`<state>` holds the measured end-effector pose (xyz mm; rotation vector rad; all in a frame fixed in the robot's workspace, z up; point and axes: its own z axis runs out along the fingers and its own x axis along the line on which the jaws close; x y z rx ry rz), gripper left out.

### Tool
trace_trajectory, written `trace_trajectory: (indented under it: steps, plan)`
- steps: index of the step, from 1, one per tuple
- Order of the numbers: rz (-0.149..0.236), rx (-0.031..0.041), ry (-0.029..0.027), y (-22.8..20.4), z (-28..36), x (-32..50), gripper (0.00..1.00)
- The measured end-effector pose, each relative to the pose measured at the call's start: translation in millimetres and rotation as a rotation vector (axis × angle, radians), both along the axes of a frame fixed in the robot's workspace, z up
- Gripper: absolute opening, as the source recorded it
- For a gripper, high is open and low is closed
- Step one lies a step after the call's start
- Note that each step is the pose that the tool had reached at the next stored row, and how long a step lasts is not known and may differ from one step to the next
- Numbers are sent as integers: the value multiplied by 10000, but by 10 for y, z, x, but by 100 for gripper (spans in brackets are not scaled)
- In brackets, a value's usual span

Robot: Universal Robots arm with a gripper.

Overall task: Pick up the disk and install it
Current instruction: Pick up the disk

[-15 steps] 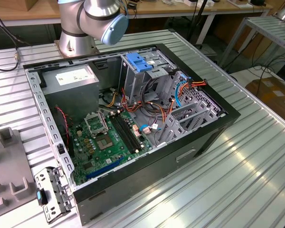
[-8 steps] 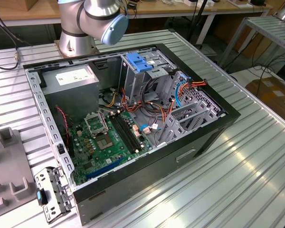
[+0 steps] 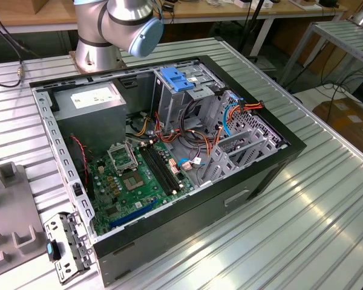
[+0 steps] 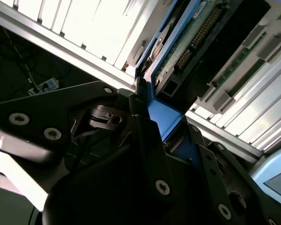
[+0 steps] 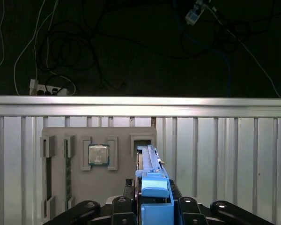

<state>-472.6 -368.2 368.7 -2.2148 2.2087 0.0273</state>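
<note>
In both wrist views my gripper [image 5: 154, 208] [image 4: 152, 136] is shut on the disk, its dark fingers [image 5: 124, 206] pressing on either side of the blue side rail. The disk [image 5: 150, 161] shows edge-on in the first wrist view, standing over a slot of a grey holder plate [image 5: 79, 140] on the ribbed table. In the second wrist view the disk's green circuit-board side [image 4: 192, 42] and blue rail [image 4: 164, 117] run away from the fingers. The open computer case [image 3: 278, 157] lies on the table in the exterior view, with a blue ribbed latch [image 3: 178, 78] on its drive cage.
The holder plate carries a square processor chip [image 5: 98, 154] and memory sticks [image 5: 48, 178]. The table's edge rail [image 5: 140, 105] runs just beyond it, with cables on the dark floor. In the exterior view the arm's base [image 3: 100, 54] stands behind the case, and a grey power-supply box [image 3: 94, 99] sits inside.
</note>
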Motion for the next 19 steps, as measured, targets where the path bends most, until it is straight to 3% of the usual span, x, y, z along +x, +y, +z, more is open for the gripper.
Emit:
trace_trajectory:
  steps: [19]
  plan:
    - [0,0,-1,0,211,0,37]
